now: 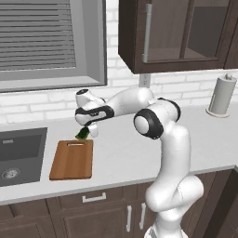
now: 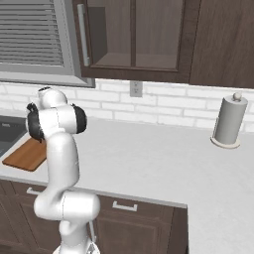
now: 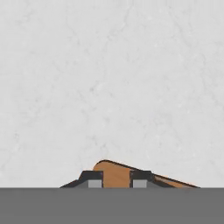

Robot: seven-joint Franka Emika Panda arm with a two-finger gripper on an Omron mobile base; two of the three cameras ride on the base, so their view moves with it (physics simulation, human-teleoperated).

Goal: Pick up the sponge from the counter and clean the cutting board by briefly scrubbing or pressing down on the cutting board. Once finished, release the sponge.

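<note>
The reddish-brown cutting board (image 1: 72, 160) (image 2: 26, 156) lies flat on the light counter (image 1: 139, 148) just right of the sink. At the board's far end, by its slot handle, the small green sponge (image 1: 82, 135) sits tilted right under my gripper (image 1: 87, 133). Whether the fingers hold it I cannot tell. In the hand view my gripper (image 3: 117, 179) has its dark fingertips (image 3: 93, 178) a narrow gap apart, and a rounded corner of the cutting board (image 3: 116, 174) shows between them. Beyond it lies bare counter (image 3: 109, 87).
A dark grey sink basin (image 1: 18, 155) (image 2: 7, 130) is set into the counter left of the board. A paper towel roll (image 1: 222, 95) (image 2: 228, 121) stands at the back right by the brick wall. Upper cabinets hang above, and the counter's front edge runs close below the board.
</note>
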